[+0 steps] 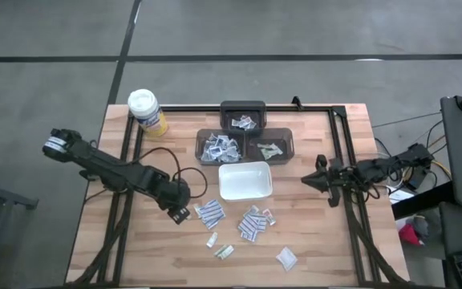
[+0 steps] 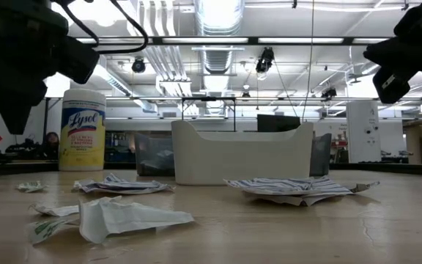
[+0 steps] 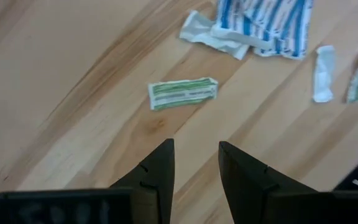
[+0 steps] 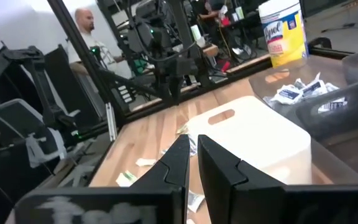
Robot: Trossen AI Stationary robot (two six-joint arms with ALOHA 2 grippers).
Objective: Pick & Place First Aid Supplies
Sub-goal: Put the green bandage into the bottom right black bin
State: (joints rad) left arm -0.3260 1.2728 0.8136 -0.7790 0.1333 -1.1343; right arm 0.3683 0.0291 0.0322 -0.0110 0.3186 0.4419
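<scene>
Green-printed packet [image 3: 183,93] lies flat on the bare wood just ahead of the left gripper [image 3: 196,163], whose fingers stand partly open and empty; descend squarely so they straddle its short width, then pinch at the tabletop; the right gripper [image 4: 193,163] waits beside the white tray [image 1: 245,181], nearly closed and empty

Two dark, slender jointed arms with looping black cables, each hand [image 3: 194,163] with tapered, wedge-shaped black fingers.

one white tray [image 1: 245,183], three dark bins [image 1: 244,115]
</scene>
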